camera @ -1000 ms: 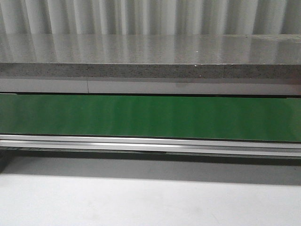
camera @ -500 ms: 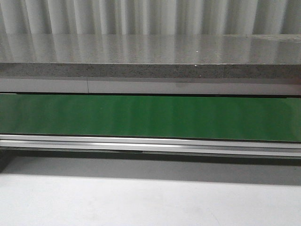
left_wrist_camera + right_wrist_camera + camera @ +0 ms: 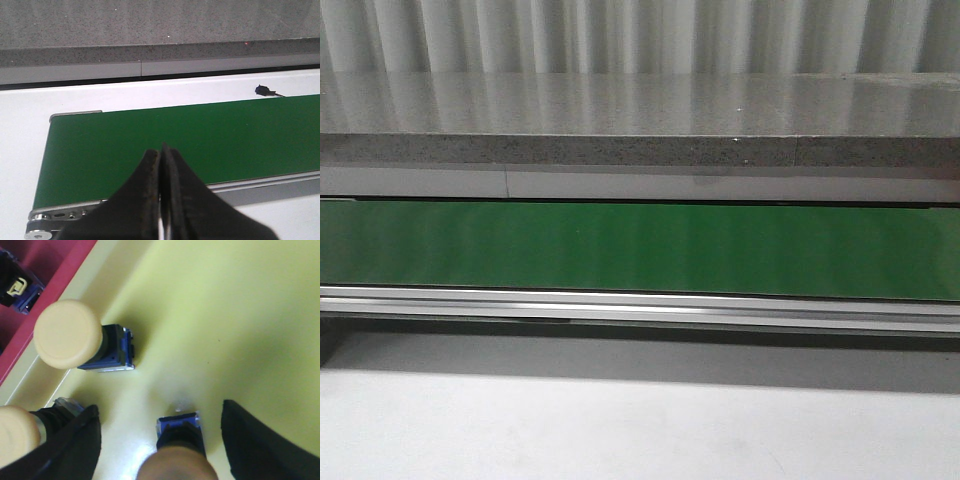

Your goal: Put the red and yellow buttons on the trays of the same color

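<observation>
In the right wrist view my right gripper (image 3: 160, 407) stands open over the yellow tray (image 3: 230, 315). A yellow button (image 3: 177, 462) on a blue base stands on the tray between the fingers, touching neither. Two more yellow buttons (image 3: 67, 334) (image 3: 17, 435) stand on the same tray near its edge. The red tray (image 3: 52, 262) lies beside it and holds a blue and black button base (image 3: 20, 290) whose cap is out of view. My left gripper (image 3: 161, 148) is shut and empty above the near end of the green conveyor belt (image 3: 200, 135). Neither gripper shows in the front view.
The green belt (image 3: 640, 248) runs across the front view behind a metal rail (image 3: 640, 305), with a grey stone ledge (image 3: 640, 120) behind it. A small black sensor (image 3: 262, 90) sits on the white surface past the belt.
Only a short dark mark under the belt's front rail has slid to the left. No arm or button appears in the front view at any moment.
</observation>
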`<state>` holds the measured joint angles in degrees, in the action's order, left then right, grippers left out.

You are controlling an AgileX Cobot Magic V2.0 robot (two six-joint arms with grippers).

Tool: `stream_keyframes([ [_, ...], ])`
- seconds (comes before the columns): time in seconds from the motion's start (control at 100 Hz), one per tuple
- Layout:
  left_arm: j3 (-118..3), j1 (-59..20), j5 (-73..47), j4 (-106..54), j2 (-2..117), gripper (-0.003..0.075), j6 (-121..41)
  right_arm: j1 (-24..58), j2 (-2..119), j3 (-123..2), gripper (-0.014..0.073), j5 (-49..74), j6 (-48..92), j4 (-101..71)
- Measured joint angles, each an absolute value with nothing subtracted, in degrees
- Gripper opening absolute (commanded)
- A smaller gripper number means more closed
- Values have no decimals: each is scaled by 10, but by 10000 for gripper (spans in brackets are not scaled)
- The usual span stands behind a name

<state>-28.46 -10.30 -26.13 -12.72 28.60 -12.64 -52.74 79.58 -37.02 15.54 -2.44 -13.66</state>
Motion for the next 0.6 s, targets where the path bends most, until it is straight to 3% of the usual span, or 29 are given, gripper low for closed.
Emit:
stream_keyframes([
  [0.27, -285, -103, -261, -127, 286, -20, -126, -527, 745, -370, 528, 157, -26, -122],
  [0.35, -285, -103, -261, -127, 286, -20, -126, -526, 713, -373, 486, 179, -26, -119],
  [0.44, -285, -103, -261, -127, 286, -20, -126, -513, 687, -384, 323, 216, -26, -106],
  [0.6, -285, -103, -261, -127, 286, -20, -126, -446, 650, -417, -71, 286, -26, -65],
])
